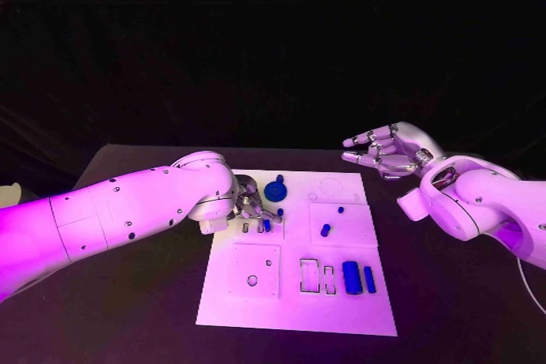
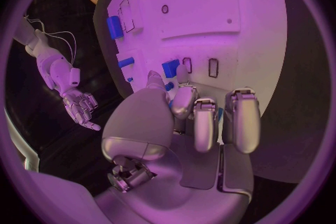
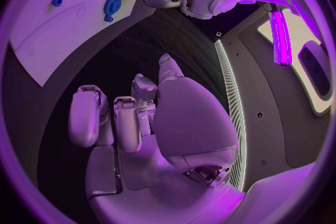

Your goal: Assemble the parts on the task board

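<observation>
White rectangular task board (image 1: pixel 342 301) flat on the black bench (image 1: pixel 455 301), long side running near to far. Left silver hand (image 1: pixel 250 208) low over the board's left edge, in its far half, fingers (image 2: pixel 204 123) curled downward among a cluster of small blue parts. Small blue block (image 2: pixel 170 67) right at the fingertips in the left wrist view, beside two narrow dark slots; whether pinched or merely touched, cannot tell. Blue gear-shaped disc (image 1: pixel 275 191) just to the far right of that hand, on the board. Small blue peg (image 1: pixel 326 230) in the square panel right of the hand, well clear of the fingers. Two upright blue rectangular blocks (image 1: pixel 358 278) side by side in the near right part of the board, next to two empty rectangular outlines, well apart from both hands.

Right silver hand (image 1: pixel 389 152) raised off the bench beyond the board's far right corner, palm turned inward, fingers (image 3: pixel 143 112) loosely bent and apart, grasping nothing. Well apart from every blue part; board and gear only at the far edge of the right wrist view.
</observation>
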